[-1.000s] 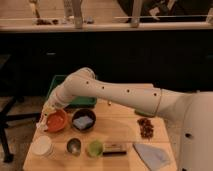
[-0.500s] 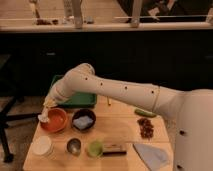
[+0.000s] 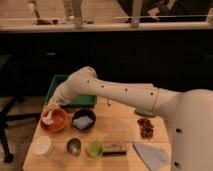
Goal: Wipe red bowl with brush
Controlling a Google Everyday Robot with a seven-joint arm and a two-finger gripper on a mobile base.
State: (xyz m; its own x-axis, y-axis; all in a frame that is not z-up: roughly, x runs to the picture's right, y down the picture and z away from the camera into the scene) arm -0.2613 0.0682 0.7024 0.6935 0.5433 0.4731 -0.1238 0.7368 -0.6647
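Camera view, left-middle of frame: my gripper (image 3: 53, 106) is clamped on the brush (image 3: 48, 116), white head down inside the red bowl (image 3: 54, 120). Wiping looks underway, not finished. Behind sits the green tray (image 3: 75, 100).

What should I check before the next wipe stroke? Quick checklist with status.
1. Gripper over the red bowl, at its left rim: ok.
2. Jaws shut: ok.
3. Brush head down in the red bowl: ok.
4. Brush handle seated in the jaws: cannot tell, hidden by the arm.
5. Dark bowl with blue sponge stands apart, right of the red bowl: ok.
6. Green tray behind the arm, out of the stroke: ok.
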